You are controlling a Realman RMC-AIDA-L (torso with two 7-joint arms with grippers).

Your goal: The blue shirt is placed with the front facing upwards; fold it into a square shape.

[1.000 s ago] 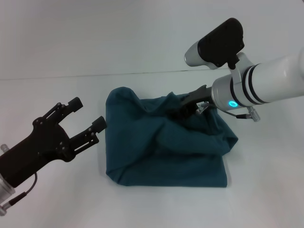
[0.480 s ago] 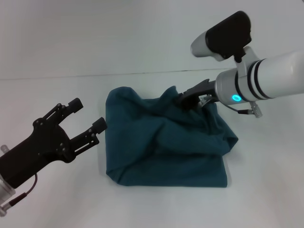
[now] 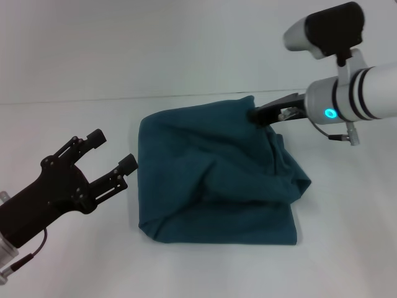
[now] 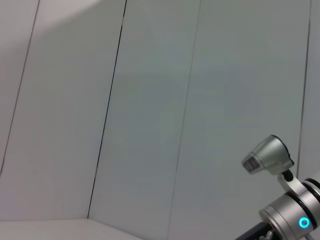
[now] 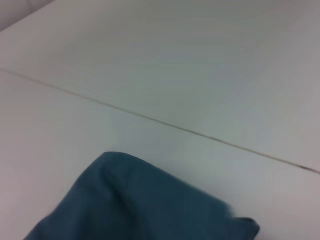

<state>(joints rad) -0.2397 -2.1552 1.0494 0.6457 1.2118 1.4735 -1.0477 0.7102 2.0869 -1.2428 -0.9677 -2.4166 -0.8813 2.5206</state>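
No readable text, label, brand, number or sign in any view. Blue shirt (image 3: 214,186), held up at its far edge by the right gripper (image 3: 255,115): plain teal cloth showing, no lettering or tag visible. Round cyan light on the right arm's wrist (image 3: 329,113); carries no characters.

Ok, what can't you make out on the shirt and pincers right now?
- Right pincer: head view, fingertips buried in the blue shirt, so the grip is hidden.
- Shirt lettering and collar: folded out of sight in every view.
- Left pincer: open beside the shirt in the head view; absent from its own wrist view.
- Right wrist view: shirt cut off by the frame edge.
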